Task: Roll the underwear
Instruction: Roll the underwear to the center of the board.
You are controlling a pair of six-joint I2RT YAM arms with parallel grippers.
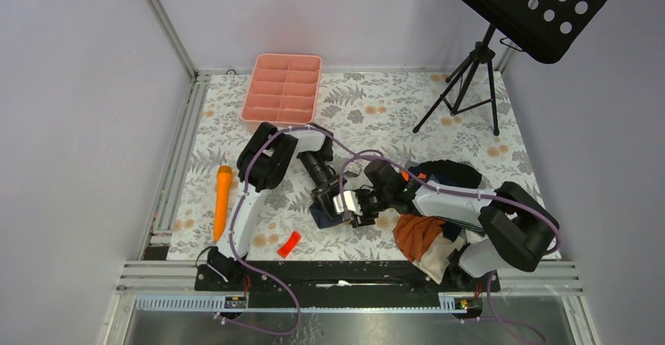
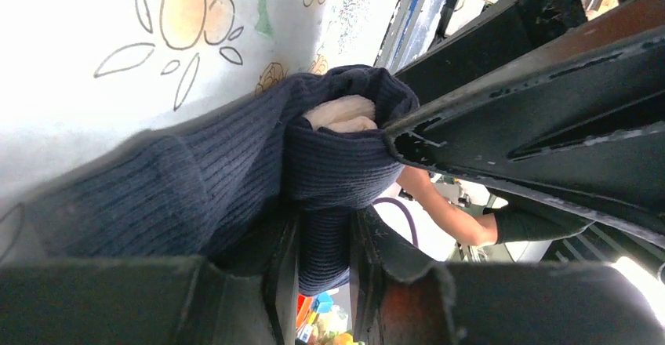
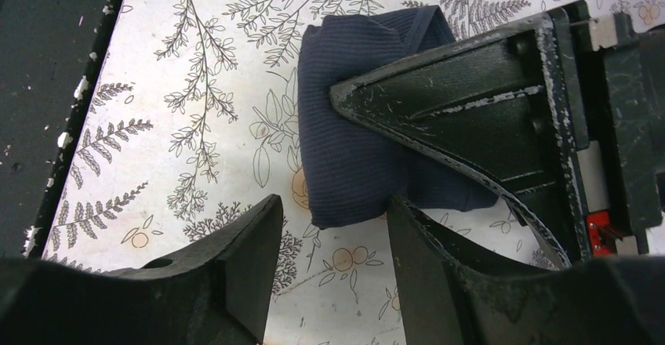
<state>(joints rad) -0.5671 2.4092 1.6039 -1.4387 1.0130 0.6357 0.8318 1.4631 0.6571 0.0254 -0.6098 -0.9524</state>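
Observation:
The underwear (image 3: 353, 125) is a plain navy ribbed piece folded into a short thick bundle on the floral table cover, in the lower middle of the top view (image 1: 320, 217). A pale waistband edge (image 2: 341, 114) peeks out of its fold. My left gripper (image 2: 323, 251) is shut on a fold of this navy cloth, and its black finger (image 3: 470, 102) lies across the bundle. My right gripper (image 3: 333, 235) stands open just short of the bundle's near corner, its right fingertip (image 3: 396, 204) at the cloth's edge. Both grippers meet near the table's front edge, about midway across.
A pile with an orange garment (image 1: 416, 231), a dark cloth (image 1: 451, 174) and a white cloth (image 1: 439, 257) lies at the right front. A pink divided tray (image 1: 255, 98) sits at the back. An orange stick (image 1: 223, 201), a red piece (image 1: 288, 243) and a tripod stand (image 1: 466, 78) are also here.

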